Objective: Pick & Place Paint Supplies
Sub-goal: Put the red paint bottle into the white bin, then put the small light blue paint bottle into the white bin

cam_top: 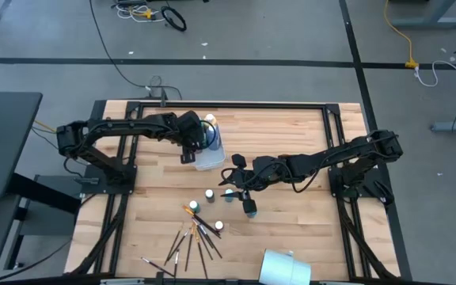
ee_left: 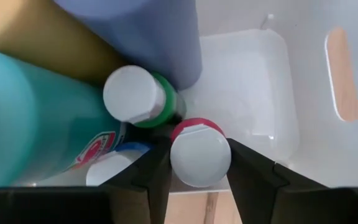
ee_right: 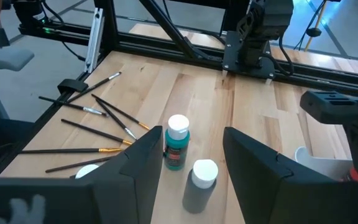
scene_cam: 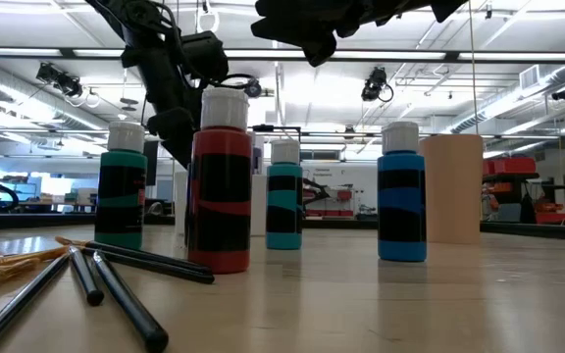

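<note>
My left gripper [ee_left: 199,177] reaches down into a clear white bin [cam_top: 210,156] at the table's far middle and is shut on a red paint bottle with a white cap [ee_left: 199,154]. In the bin beside it are a green bottle [ee_left: 135,95] and larger blue, yellow and teal bottles. My right gripper [ee_right: 191,155] hovers open above the table's middle, over a teal bottle [ee_right: 177,144] and a grey bottle [ee_right: 200,182] that stand upright. More bottles, red [scene_cam: 221,186] and blue [scene_cam: 401,196], stand on the table. Brushes [cam_top: 196,236] lie toward the near edge. My left gripper pinches the red bottle's white cap [ee_left: 178,163] between its two fingers, one on each side. The fingers come from above, slanting down into the bin. The bottle stands upright in the hold; its base is hidden below the cap.
A white cup-like container [cam_top: 283,267] lies at the near edge, right of the brushes. A beige cylinder [scene_cam: 451,186] stands behind the blue bottle. Black frame rails [ee_right: 185,46] run along the table's sides. Bare wood lies right of my right gripper.
</note>
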Tool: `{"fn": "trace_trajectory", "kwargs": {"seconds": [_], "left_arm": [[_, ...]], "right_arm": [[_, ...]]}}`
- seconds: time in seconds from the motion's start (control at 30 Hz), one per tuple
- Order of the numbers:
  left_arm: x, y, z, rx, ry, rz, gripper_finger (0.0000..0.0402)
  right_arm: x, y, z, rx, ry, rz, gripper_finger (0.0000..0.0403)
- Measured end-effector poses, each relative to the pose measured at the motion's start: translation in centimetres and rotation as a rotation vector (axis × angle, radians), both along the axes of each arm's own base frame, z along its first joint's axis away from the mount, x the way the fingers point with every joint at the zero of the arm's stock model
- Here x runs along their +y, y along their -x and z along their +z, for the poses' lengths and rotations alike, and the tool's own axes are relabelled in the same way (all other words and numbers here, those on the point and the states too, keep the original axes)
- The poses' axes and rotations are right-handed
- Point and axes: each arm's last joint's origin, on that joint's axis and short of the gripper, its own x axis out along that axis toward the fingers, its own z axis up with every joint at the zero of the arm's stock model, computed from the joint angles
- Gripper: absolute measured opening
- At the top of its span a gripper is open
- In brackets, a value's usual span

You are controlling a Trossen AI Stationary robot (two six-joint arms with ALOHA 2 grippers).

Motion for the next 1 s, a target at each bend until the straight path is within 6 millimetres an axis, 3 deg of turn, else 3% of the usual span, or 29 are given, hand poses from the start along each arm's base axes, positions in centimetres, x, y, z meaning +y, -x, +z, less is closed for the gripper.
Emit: {"fn": "trace_trajectory", "kwargs": {"seconds": [0.2,0.53,0.8,1.0], "left_arm": [[0.1,-0.1,0.0,-0.014,-0.021,-0.006,0.0146],[-0.2,-0.4,0.4,0.004,-0.087,0.003,0.0199],[-1.4,-0.9,2.6,-0.053,-0.156,-0.041,0.0203],[-2.9,0.0,4.9,-0.150,-0.156,-0.042,0.0193]], "right_arm": [[0.0,0.0,0.0,0.000,0.000,0.000,0.0171],[0.0,0.0,0.0,0.000,0.000,0.000,0.0171],[0.0,0.0,0.0,0.003,0.000,0.000,0.0171],[0.0,0.1,-0.2,0.018,0.003,0.000,0.0171]]}}
